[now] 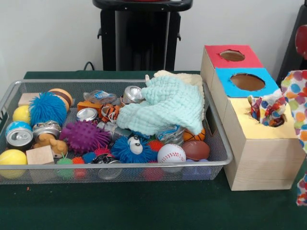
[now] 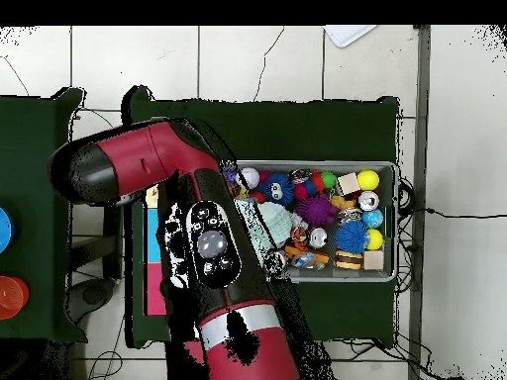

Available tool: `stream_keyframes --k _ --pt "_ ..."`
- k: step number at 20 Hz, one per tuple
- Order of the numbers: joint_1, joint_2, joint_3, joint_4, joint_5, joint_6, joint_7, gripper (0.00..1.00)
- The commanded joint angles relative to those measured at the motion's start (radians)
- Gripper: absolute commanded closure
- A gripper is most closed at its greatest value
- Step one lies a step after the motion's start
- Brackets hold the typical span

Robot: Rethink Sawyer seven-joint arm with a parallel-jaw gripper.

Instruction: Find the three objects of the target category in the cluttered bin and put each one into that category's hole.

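The wire-mesh bin (image 1: 218,143) holds many toys; it also shows in the overhead view (image 2: 394,228). No dotted cloth shows inside it. One polka-dot cloth (image 1: 268,109) is bunched in the hole (image 1: 280,120) of the yellow-topped box (image 1: 249,132) and sticks up out of it. A second polka-dot cloth (image 1: 298,112) hangs in mid-air at the right edge, beside that box. My gripper (image 1: 302,43) is mostly cut off by the right edge, above this cloth and holding it up. In the overhead view my arm (image 2: 208,247) covers the boxes and the gripper.
A mint-green waffle cloth (image 1: 165,105) lies over a cream cloth (image 1: 189,77) at the bin's right end. Balls, cans (image 1: 19,135), wooden blocks and spiky toys fill the rest. The blue-topped box (image 1: 247,82) and red-topped box (image 1: 232,55) stand behind the yellow one.
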Motion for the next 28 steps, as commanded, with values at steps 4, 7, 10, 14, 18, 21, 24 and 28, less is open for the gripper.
stream_keyframes --k 4,7,10,14,18,21,24,28 --pt "-0.086 0.064 -0.032 0.040 -0.174 0.112 -0.255 1.00" --pt "-0.110 0.048 -0.003 0.054 -0.164 0.177 -0.283 1.00" --pt "-0.129 0.006 0.027 0.071 -0.129 0.259 -0.296 1.00" --pt "-0.141 0.017 0.050 0.084 -0.118 0.264 -0.272 1.00" --pt "-0.151 0.093 0.090 0.106 -0.062 0.283 -0.214 1.00" --pt "-0.170 0.112 0.129 0.150 0.013 0.271 -0.167 1.00" --pt "-0.175 0.093 0.149 0.179 0.056 0.275 -0.152 1.00" --pt "-0.169 0.073 0.158 0.209 0.081 0.235 -0.122 1.00"
